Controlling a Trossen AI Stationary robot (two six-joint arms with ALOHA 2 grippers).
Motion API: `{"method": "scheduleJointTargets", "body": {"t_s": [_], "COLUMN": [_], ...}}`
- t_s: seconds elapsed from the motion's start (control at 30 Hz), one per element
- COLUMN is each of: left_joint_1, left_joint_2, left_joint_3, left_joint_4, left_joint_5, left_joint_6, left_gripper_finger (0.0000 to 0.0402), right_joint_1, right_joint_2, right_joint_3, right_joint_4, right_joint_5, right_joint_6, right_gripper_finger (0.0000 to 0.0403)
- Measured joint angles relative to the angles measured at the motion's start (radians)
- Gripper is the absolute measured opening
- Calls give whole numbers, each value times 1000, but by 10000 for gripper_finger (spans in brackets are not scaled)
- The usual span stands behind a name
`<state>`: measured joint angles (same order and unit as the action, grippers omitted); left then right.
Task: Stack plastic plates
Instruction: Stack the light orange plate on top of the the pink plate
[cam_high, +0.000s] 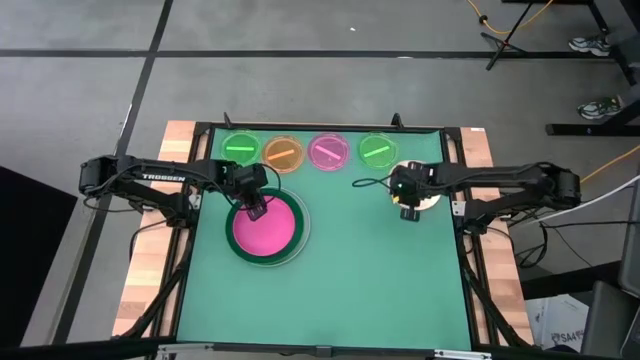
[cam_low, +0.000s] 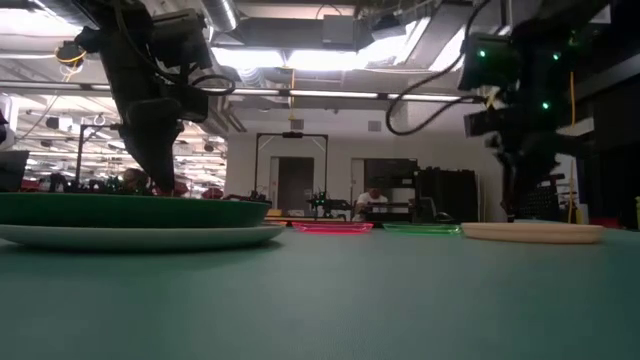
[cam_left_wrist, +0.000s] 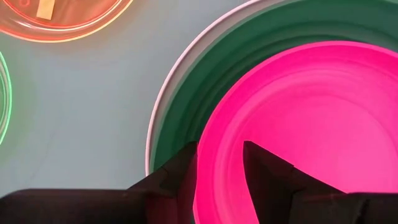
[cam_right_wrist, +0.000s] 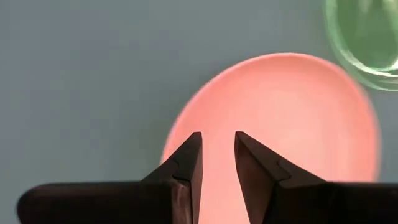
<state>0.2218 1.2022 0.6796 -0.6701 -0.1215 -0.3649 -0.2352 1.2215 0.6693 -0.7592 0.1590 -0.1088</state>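
Note:
A magenta plate (cam_high: 266, 230) lies in a dark green plate (cam_left_wrist: 186, 93), which lies on a white plate (cam_low: 140, 237) at the table's left. My left gripper (cam_high: 255, 208) is open at the magenta plate's far-left rim (cam_left_wrist: 214, 155), one finger outside (cam_left_wrist: 183, 165) and one inside (cam_left_wrist: 264, 165). A cream plate (cam_right_wrist: 280, 118) lies flat on the mat at the right. My right gripper (cam_high: 408, 211) is open just above the cream plate's near-left edge; it also shows in the right wrist view (cam_right_wrist: 219, 162). My left gripper comes from above with its fingers astride the magenta plate's far-left rim (cam_left_wrist: 214, 155). I cannot tell whether they touch it. The plate rests in the green plate. My right gripper's fingers stand over the cream plate's edge (cam_right_wrist: 186, 130); I cannot tell whether they touch it.
Several small translucent plates lie in a row along the far edge: green (cam_high: 241, 148), orange (cam_high: 284, 153), pink (cam_high: 328, 150), green (cam_high: 377, 150). The green mat's (cam_high: 340, 290) middle and near half are free room.

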Motion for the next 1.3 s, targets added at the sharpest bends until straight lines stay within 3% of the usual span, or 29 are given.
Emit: {"method": "scheduleJointTargets", "body": {"t_s": [0.47, 0.83, 1.3], "left_joint_1": [0, 0, 0], "left_joint_2": [0, 0, 0], "left_joint_3": [0, 0, 0], "left_joint_4": [1, 2, 10], "left_joint_5": [0, 0, 0], "left_joint_6": [0, 0, -1], "left_gripper_finger": [123, 123, 123], "right_joint_1": [0, 0, 0], "right_joint_2": [0, 20, 134], "right_joint_3": [-38, -39, -39], "right_joint_4": [97, 108, 112], "right_joint_5": [-78, -74, -55], "right_joint_6": [-1, 0, 0], "right_gripper_finger": [83, 83, 83]}}
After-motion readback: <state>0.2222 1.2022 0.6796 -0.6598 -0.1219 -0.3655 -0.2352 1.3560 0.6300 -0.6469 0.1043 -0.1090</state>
